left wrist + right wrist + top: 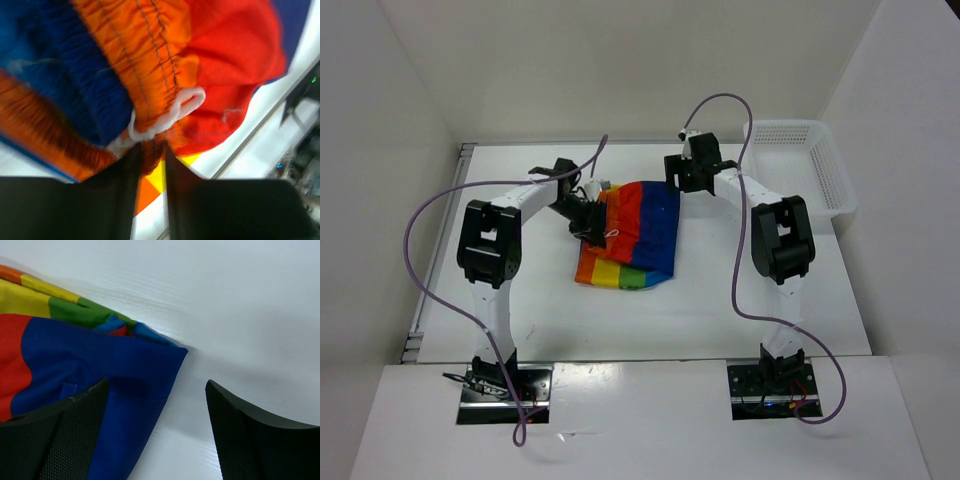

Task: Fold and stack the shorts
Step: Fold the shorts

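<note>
Shorts [635, 235] central, basket [800, 165] far right, left jaws at their left edge, right jaws at far corner

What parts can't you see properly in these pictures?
Top view: whether the left claw pinches the shorts; too small, its wrist covers it.
Left wrist view: the things at the right edge; blurred.
Right wrist view: most of the shorts; cut off by the left edge and the right claw.

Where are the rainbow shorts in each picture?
Top external: shorts in the middle of the white table.
Left wrist: shorts fill most of the picture.
Right wrist: shorts on the left side.
Shared landmark: the white table under them, in every view.
</note>
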